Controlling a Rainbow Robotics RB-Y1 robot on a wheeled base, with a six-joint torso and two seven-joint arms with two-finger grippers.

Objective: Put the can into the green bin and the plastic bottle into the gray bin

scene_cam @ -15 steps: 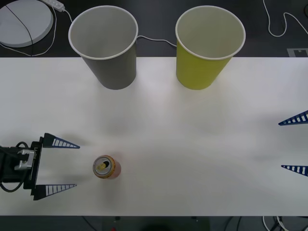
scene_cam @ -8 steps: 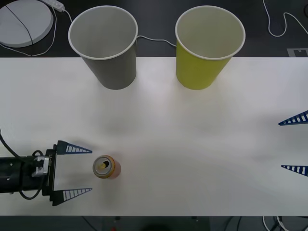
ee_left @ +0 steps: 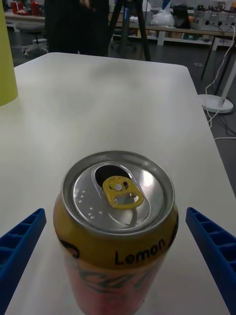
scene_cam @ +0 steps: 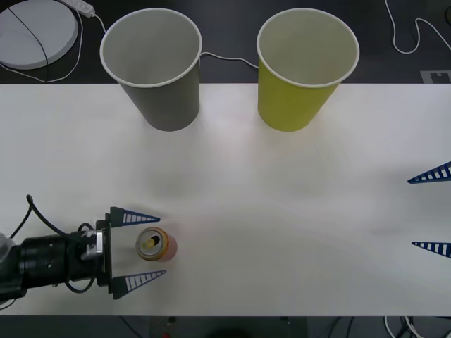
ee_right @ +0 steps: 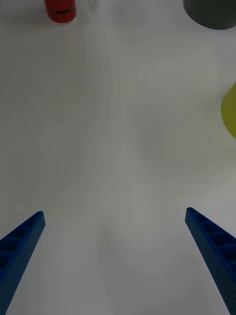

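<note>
can (scene_cam: 156,245) upright on white table (scene_cam: 282,211)

In the right wrist view, the can (ee_right: 60,10) far ahead of the right gripper (ee_right: 118,261) is cut by the picture's edge, only its base end showing, as are the gray bin (ee_right: 210,14) and the green bin (ee_right: 229,114). In the front view, the right gripper's fingers (scene_cam: 431,173) run off the edge. In the left wrist view, the can's lower body leaves the picture between the left gripper's (ee_left: 118,261) fingers, and beyond it only a sliver of green bin (ee_left: 7,64) shows.
</note>
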